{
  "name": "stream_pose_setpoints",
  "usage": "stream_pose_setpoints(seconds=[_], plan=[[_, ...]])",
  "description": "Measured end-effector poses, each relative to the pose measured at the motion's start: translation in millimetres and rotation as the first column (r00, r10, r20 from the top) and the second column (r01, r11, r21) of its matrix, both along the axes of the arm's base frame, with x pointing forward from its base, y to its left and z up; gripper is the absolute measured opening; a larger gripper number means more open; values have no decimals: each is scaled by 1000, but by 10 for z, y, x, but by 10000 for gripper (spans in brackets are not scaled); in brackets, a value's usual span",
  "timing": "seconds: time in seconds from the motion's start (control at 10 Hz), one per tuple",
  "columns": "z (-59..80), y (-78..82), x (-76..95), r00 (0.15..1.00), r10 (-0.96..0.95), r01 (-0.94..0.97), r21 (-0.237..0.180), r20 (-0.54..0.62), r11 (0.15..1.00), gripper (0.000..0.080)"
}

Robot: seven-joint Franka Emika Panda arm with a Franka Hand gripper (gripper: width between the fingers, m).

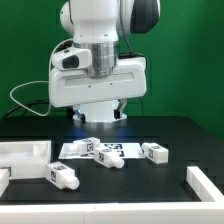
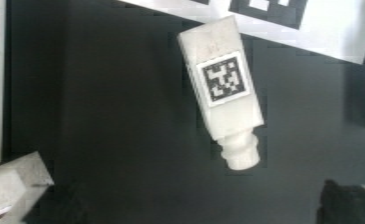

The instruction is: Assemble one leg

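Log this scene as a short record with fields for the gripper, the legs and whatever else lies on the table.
gripper: open, holding nothing, above the table
leg: lies flat, tag up, near the marker board, not grasped
other legs: one toward the exterior view's left, one toward its right, one on the marker board, all lying loose
white panel: at the exterior view's left edge

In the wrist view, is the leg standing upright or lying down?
Lying down: the leg shows its whole length flat on the black table.
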State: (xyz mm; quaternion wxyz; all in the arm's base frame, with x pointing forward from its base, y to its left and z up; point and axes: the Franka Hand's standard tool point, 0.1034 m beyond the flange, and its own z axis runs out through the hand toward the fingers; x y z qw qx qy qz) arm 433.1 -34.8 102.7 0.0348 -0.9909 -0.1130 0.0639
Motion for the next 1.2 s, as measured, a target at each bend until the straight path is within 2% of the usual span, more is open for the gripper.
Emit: stream_pose_setpoints(seconds=[0.2,0.4,0.5,1.0,1.1,1.2], plan=[[7,-458,-124,996,-84,84,-3,-40,996,649],[-1,-1016,-175,993,-110,110,-3,-36,994,649],[-20,-1190,-164,994,-105,105,10,-32,994,649],[-50,-1175,-174,994,-103,104,9,-39,995,649],[-88,-1343,-212,996,-72,73,16,-42,997,649],[-150,-1675,-264,995,-86,86,7,-45,996,649]])
